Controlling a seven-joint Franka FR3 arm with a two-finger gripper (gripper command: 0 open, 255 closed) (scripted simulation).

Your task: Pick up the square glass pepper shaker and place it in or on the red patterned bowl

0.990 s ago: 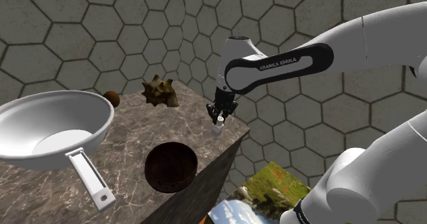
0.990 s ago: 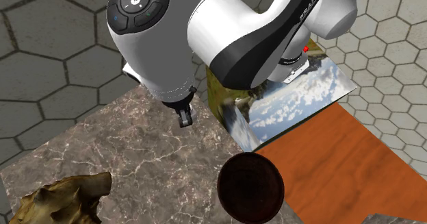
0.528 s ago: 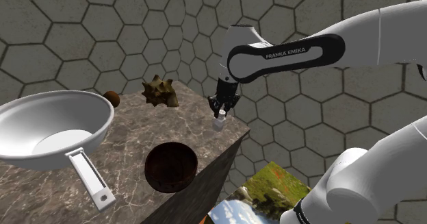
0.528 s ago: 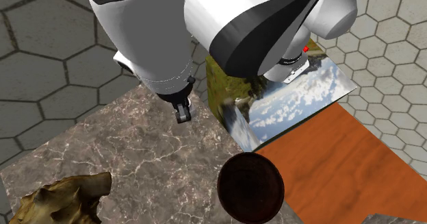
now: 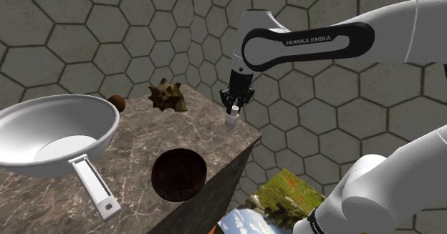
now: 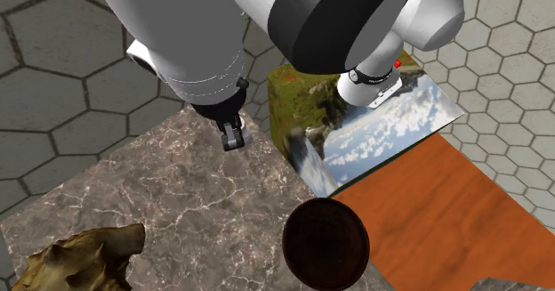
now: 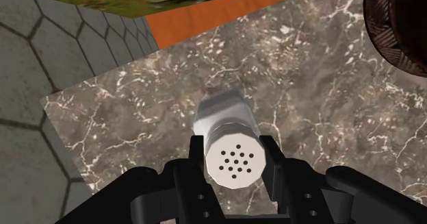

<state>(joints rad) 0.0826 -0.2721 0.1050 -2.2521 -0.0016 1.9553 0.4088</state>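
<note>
A: What is there to count?
B: One white shaker (image 7: 229, 144), one dark brown bowl (image 5: 179, 174), one white pan (image 5: 50, 129), one shell (image 5: 167, 96), one small brown ball (image 5: 117, 103).
A: And the arm?
B: Its forearm is level and the gripper (image 7: 236, 162) points down, clamped on the shaker over the marble counter (image 5: 143, 136) near its edge, well apart from the bowl.

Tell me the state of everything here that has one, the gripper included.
gripper: shut on the pepper shaker.
pepper shaker: held in the gripper, holed cap toward the hand.
bowl: upright on the counter, empty.
pan: upright, empty.
shell: lying on the counter, untouched.
</note>
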